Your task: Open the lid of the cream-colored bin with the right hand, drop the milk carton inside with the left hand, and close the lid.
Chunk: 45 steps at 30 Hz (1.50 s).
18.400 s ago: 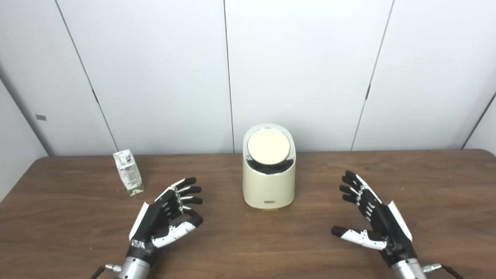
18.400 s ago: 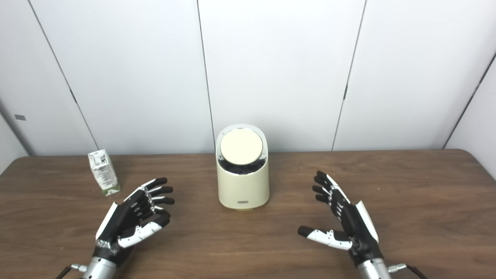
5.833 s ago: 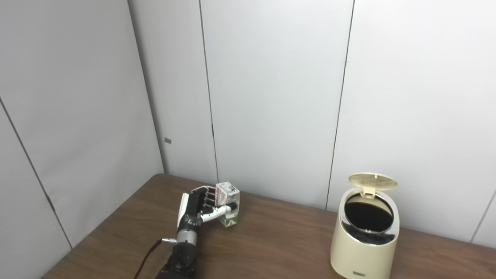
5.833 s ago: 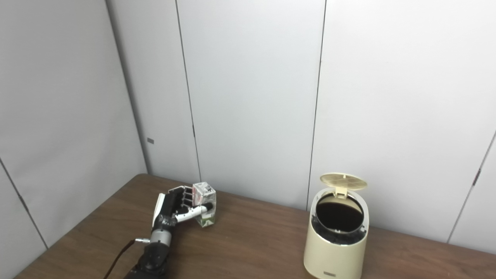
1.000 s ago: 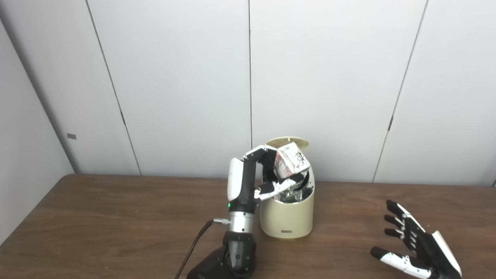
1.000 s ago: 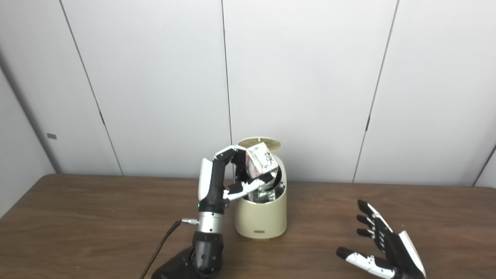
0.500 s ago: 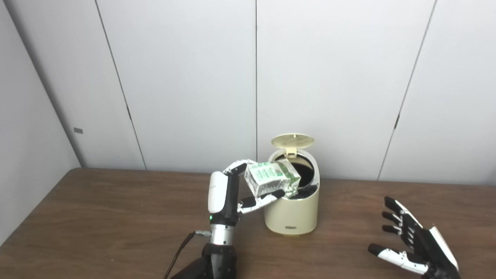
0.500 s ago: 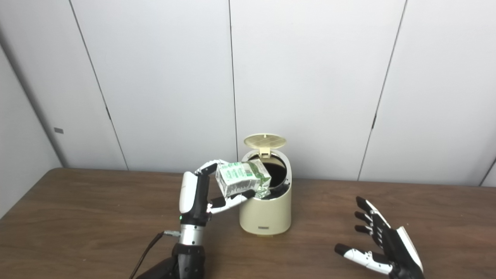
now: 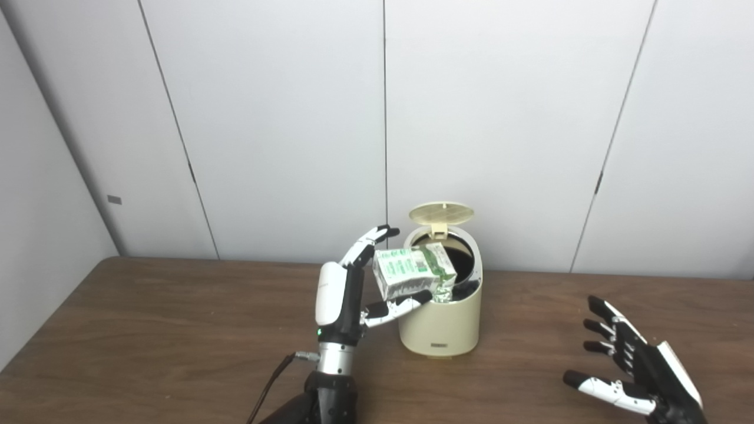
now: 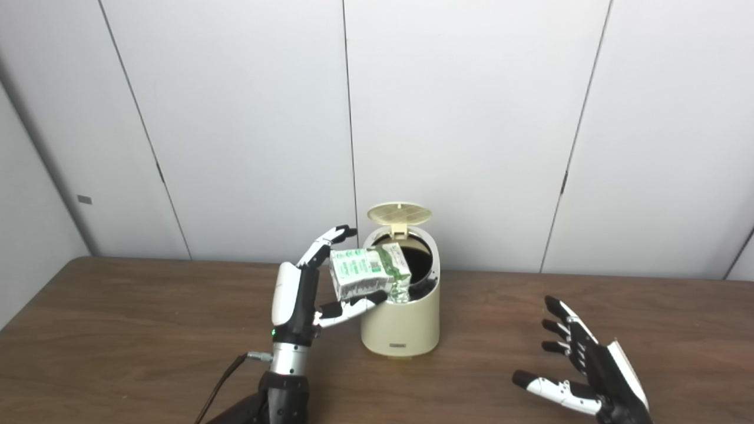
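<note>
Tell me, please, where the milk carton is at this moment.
In the left eye view the milk carton lies on its side across the front-left rim of the open cream-colored bin, beside the left hand.

Count on the worktop point(image 9: 147, 330): one cream-colored bin point(image 9: 440, 318), with one lid point(image 9: 441, 212) raised at its far edge. One milk carton point(image 9: 412, 272) at the bin's left rim. Two hands: left hand point(image 9: 353, 282), right hand point(image 9: 639, 371).

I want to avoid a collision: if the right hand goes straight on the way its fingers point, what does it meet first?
Nothing, it seems: the right hand points up and away over bare table. The bin stands well to its left, though depth is unclear.
</note>
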Tool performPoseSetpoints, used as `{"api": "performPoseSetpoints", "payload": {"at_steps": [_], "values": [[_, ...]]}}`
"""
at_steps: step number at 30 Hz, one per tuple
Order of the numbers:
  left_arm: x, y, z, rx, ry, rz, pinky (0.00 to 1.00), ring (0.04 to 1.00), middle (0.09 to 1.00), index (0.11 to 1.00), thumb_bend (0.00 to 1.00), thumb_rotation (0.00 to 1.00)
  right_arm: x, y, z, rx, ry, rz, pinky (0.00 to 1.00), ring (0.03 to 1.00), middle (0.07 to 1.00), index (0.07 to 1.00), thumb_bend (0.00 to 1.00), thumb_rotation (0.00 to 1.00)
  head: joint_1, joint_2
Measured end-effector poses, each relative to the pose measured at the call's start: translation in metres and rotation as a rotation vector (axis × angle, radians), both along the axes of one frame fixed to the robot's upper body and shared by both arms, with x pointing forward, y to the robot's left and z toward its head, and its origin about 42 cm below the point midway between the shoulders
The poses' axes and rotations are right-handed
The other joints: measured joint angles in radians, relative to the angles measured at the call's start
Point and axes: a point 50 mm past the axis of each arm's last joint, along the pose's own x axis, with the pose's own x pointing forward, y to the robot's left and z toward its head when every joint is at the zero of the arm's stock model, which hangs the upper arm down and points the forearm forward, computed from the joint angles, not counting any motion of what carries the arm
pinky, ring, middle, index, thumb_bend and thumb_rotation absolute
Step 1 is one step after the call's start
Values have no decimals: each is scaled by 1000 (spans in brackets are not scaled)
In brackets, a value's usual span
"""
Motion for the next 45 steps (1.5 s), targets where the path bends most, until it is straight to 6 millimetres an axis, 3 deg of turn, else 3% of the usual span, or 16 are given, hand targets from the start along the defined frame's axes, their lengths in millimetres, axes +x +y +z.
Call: {"api": "performPoseSetpoints", "payload": {"at_steps": [7,11,25,28,36,45], "values": [[-1,1,0,-19,14,3,692,762,777,727,739,122,0,1,-1,-4,2,1,791,886,934,921,797,362,2,-3],[-4,-2,0,-70,21,26,638,729,751,667,726,163,0,1,-1,-3,2,2,791,886,936,918,800,366,2,-3],[-4,0,12,-199,30,80,610,736,750,592,727,87,0,4,1,-14,-4,7,785,871,916,911,816,411,5,-18],[-3,0,13,-219,39,81,611,736,751,505,543,68,-1,5,1,-30,-4,9,797,864,914,911,809,419,6,-21],[1,2,18,-208,39,82,619,727,729,492,515,64,-5,9,3,-47,-19,8,810,870,915,912,787,410,8,-18],[6,3,56,-147,33,19,676,761,729,493,517,64,-5,17,1,-34,-19,6,818,867,909,911,781,409,2,-21]]}}
